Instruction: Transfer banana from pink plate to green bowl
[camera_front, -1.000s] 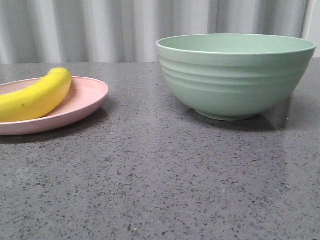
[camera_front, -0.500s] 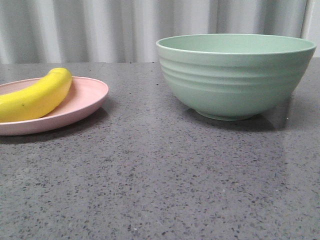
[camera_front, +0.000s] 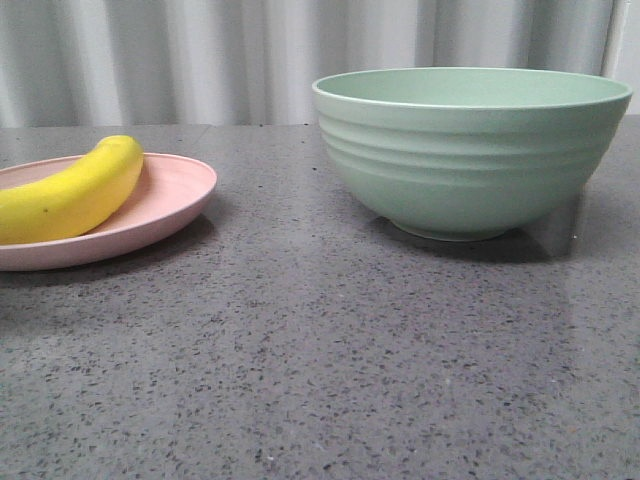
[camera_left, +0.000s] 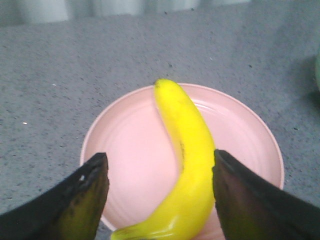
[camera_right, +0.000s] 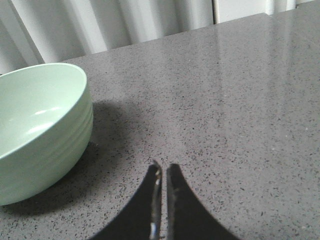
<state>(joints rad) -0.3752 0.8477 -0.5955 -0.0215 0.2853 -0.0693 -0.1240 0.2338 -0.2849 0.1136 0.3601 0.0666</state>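
Broadly, the speckled dark grey stone-look tabletop (camera_front: 330, 370) carries everything, and the large, deep, pale mint-green bowl with ridged outer wall (camera_front: 470, 160) stands on its small foot toward the right, well apart from the shallow, round, glossy pale pink plate (camera_front: 175, 195) at the left. On that plate lies the smooth, bright yellow, curved plastic-looking banana (camera_left: 185, 165), so the transfer has not yet begun. The left gripper (camera_left: 160, 195) hangs above the plate with its dark fingers spread wide; one finger sits just beside the banana's outer curve while the other is over bare pink surface, so the fruit lies off-centre between them. The right gripper (camera_right: 161, 200) is pressed together with only a hairline gap, holding nothing, over bare tabletop beside the bowl. The step in hand appears to be the approach for the grasp. Doing it well likely means shifting the left gripper sideways until the banana's thick middle is centred, descending so both fingers clear the plate's low rim, then closing across the narrow width, since the slick curved skin could roll or squirt out of an off-centre pinch.
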